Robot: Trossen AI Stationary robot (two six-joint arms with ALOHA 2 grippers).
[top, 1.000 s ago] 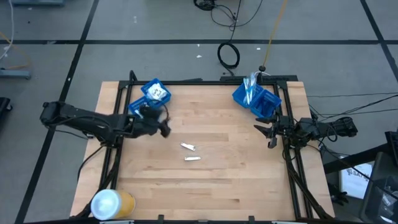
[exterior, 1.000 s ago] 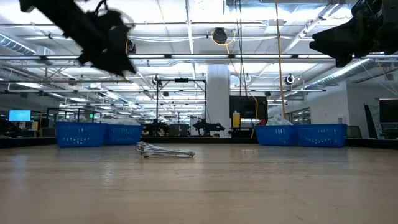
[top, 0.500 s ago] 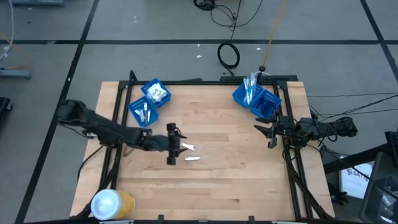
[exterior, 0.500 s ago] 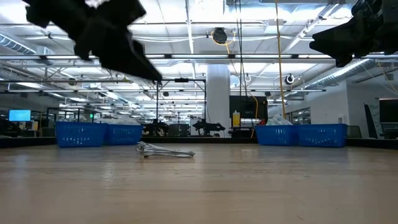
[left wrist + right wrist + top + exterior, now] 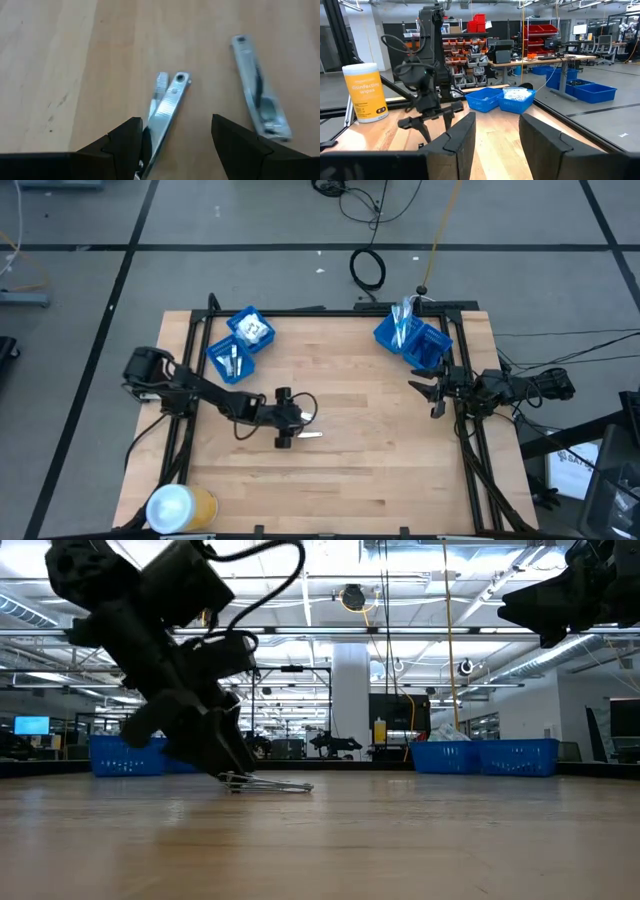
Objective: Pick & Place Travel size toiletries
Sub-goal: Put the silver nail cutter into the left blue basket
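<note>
The left wrist view alone shows two silver clippers (image 5: 165, 107) (image 5: 259, 95) apart, the left pincer (image 5: 175, 142) spread around one. From above, the right pincer (image 5: 432, 396) waits half-spread at the worktop (image 5: 380, 470) edge.

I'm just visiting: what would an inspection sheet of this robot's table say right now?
Surface: wooden table, bare at the front.
Job's things: two silver nail clippers lying apart mid-table; four blue bins at the back corners.
Clutter: yellow-and-white wipes canister.
Grippers: left gripper open, low over one clipper; right gripper open, waiting at the right edge.
Cables: coiled black cable on the floor.
Surroundings: workshop shelves, red bins.
</note>
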